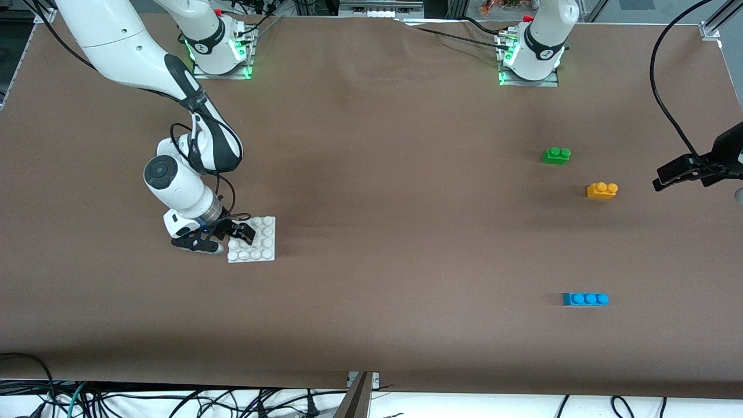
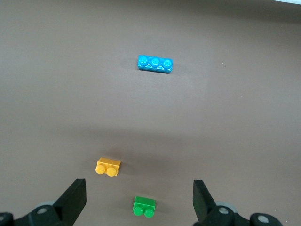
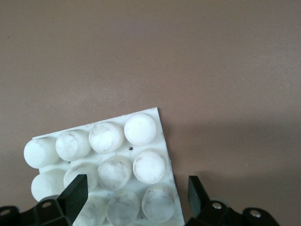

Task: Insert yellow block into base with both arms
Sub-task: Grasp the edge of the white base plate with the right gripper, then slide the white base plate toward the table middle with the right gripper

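Note:
The yellow block point(image 1: 602, 190) lies on the table toward the left arm's end, between the green brick point(image 1: 556, 155) and the blue brick point(image 1: 585, 299). It also shows in the left wrist view point(image 2: 108, 167). My left gripper point(image 1: 676, 172) hangs open and empty in the air at that end of the table; its wrist view point(image 2: 138, 182) looks down on all three bricks. The white base point(image 1: 253, 239) lies toward the right arm's end. My right gripper point(image 1: 223, 237) is open and low over the base's edge point(image 3: 161, 141), its fingers point(image 3: 75, 190) straddling several studs.
The green brick point(image 2: 144, 206) lies farther from the front camera than the yellow block, and the blue three-stud brick point(image 2: 155, 63) lies nearer. A black cable point(image 1: 667, 110) hangs over the table by the left gripper. Brown tabletop stretches between the base and the bricks.

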Available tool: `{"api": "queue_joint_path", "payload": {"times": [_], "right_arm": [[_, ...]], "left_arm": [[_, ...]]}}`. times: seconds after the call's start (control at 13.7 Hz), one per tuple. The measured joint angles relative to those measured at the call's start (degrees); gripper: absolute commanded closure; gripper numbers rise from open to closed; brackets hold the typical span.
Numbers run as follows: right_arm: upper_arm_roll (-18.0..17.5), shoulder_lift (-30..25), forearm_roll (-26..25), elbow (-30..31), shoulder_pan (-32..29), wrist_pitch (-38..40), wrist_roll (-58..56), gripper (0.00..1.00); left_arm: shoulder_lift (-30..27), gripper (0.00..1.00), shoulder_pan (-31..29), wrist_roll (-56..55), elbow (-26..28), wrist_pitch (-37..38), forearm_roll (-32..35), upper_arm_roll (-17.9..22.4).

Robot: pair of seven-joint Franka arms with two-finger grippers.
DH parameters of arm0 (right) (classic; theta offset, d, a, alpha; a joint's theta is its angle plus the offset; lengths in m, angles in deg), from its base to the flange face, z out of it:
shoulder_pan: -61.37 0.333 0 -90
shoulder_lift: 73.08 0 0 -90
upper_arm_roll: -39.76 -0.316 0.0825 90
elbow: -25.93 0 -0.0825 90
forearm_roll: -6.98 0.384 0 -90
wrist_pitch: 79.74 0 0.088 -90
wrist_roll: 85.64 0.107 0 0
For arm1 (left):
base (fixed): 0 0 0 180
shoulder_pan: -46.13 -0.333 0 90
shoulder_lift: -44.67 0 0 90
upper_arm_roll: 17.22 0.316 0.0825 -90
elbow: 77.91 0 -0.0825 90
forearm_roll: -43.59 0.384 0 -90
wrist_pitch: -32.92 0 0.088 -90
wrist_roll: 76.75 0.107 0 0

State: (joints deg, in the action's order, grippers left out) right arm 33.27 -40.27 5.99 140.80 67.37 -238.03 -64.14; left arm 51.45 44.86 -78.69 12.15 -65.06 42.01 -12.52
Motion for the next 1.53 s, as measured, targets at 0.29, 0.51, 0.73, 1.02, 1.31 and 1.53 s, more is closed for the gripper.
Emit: {"api": "queue_joint_path", "payload": {"times": [0.29,0.51,0.73,1.02,1.31,1.53], "right_arm": [[-0.15,0.29,0.0,-0.04,-0.02,-0.98,-0.14,0.37],[-0.18,0.44,0.0,-0.07,-0.04,-2.2,-0.15,0.36],[-0.22,0.52,-0.01,-0.07,-0.04,-2.79,-0.23,0.36],[-0.59,1.26,-1.14,-0.09,0.92,-5.88,-0.55,0.36],[-0.8,2.3,-1.27,-0.12,4.18,-9.72,-0.55,0.36],[-0.92,2.81,-1.25,-0.32,6.9,-11.25,-0.44,0.36]], "left_arm": [[0.0,0.0,0.0,0.0,0.0,0.0,0.0,0.0],[0.0,0.0,0.0,0.0,0.0,0.02,0.0,0.0],[0.0,0.0,-0.02,0.0,0.0,0.02,0.0,0.01],[0.0,0.0,-0.02,0.0,0.0,0.02,0.0,0.04],[0.0,0.0,-0.16,0.0,0.0,0.02,0.0,0.17],[0.0,0.0,-0.15,0.0,0.0,0.02,0.0,0.16]]}}
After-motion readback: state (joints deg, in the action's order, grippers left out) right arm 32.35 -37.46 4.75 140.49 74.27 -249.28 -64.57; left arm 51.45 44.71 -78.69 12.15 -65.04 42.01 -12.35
